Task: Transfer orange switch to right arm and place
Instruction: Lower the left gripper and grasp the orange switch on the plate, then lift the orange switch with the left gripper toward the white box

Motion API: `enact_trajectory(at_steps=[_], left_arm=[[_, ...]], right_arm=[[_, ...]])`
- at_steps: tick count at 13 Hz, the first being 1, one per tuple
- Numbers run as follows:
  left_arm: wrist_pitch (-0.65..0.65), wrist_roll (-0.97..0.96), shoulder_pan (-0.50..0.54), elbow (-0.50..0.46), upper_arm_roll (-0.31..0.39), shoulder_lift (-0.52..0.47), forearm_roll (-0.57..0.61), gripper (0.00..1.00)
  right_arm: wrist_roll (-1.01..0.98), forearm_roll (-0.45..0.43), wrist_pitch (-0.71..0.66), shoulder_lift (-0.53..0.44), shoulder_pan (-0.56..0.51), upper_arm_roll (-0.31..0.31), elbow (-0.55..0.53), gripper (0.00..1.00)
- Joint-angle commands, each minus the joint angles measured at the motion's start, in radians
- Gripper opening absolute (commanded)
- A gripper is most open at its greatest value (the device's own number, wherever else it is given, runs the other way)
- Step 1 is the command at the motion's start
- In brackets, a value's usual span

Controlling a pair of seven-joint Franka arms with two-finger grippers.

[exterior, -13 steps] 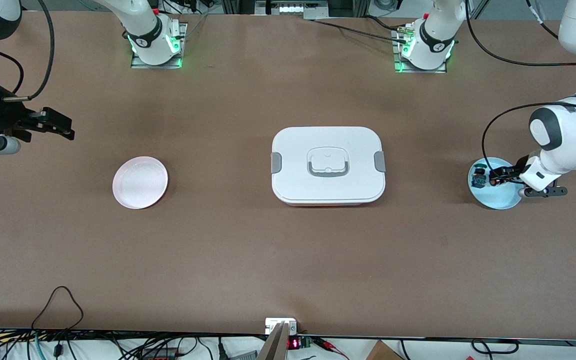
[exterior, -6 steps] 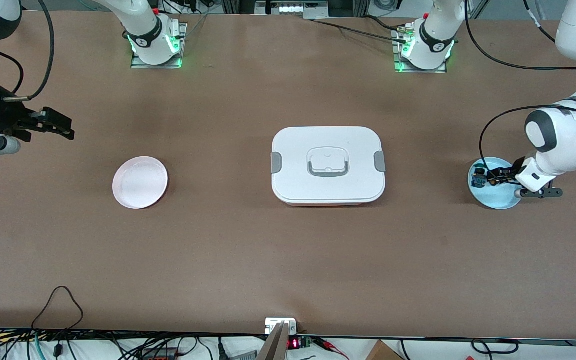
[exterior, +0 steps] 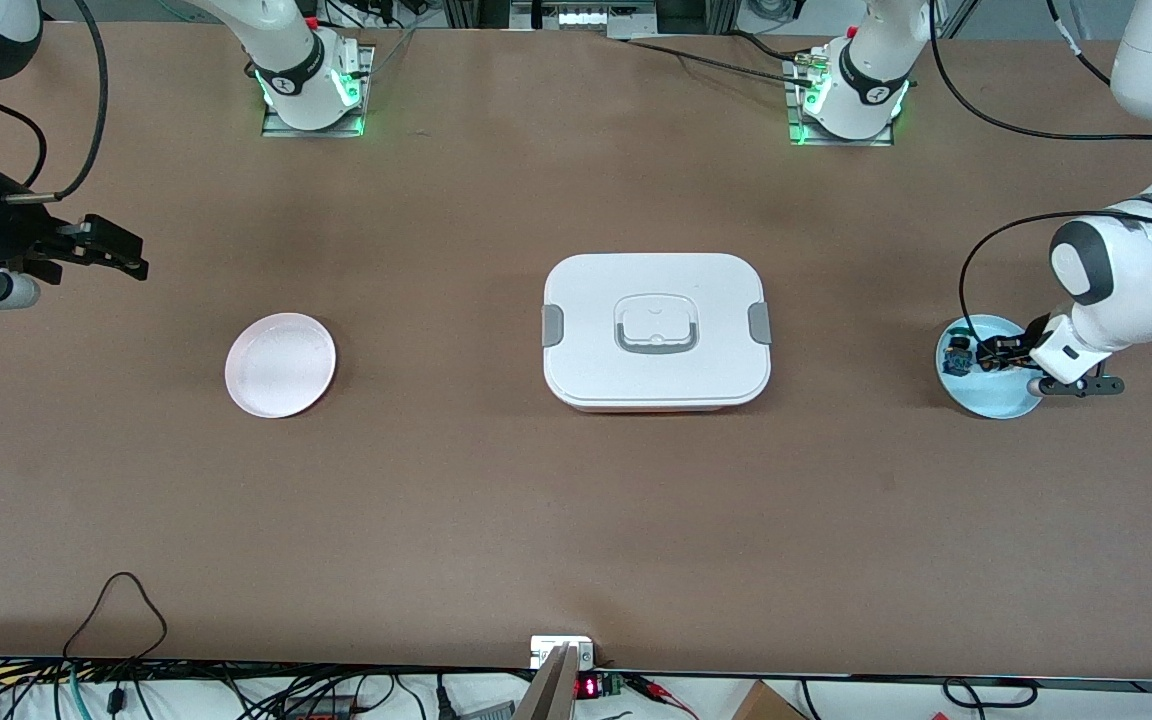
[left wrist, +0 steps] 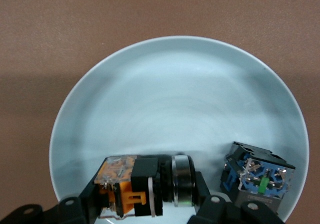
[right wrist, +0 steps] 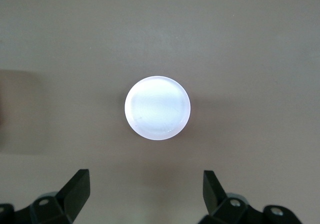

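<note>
Front view high, faces robots; left wrist view close over blue plate [left wrist: 100, 99], probably steeply downward.

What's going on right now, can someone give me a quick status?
Left gripper shut on small black-and-orange switch in pale blue plate. Right gripper open, waiting above pink plate. Blue-and-black component beside switch, not touching.

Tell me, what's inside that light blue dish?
The light blue dish holds the orange switch, clamped by the left gripper, and a blue-and-black component beside it. Whatever lies beneath them is covered.
</note>
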Motion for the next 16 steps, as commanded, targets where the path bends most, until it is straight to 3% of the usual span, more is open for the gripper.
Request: enact_trajectory(at_steps=[1, 6, 8, 14, 16], left_arm=[[-0.028, 0.011, 0.007, 0.001, -0.012, -0.022, 0.023, 0.13], [-0.097, 0.009, 0.001, 0.007, -0.045, -0.126, 0.02, 0.01], [-0.157, 0.009, 0.0, 0.053, -0.058, -0.151, 0.021, 0.0], [-0.555, 0.09, -0.002, 0.37, -0.104, -0.159, 0.02, 0.0], [-0.63, 0.094, -0.006, 0.427, -0.114, -0.159, 0.014, 0.0]], right_arm=[[-0.008, -0.005, 0.005, -0.011, -0.004, 0.002, -0.007, 1.0], [-0.008, -0.004, 0.004, -0.01, -0.004, 0.002, -0.007, 1.0], [-0.008, -0.004, 0.004, -0.01, -0.004, 0.002, -0.007, 1.0], [-0.008, -0.002, 0.004, -0.01, -0.004, 0.002, -0.007, 1.0], [-0.01, -0.002, 0.005, -0.01, -0.004, 0.002, -0.007, 1.0]])
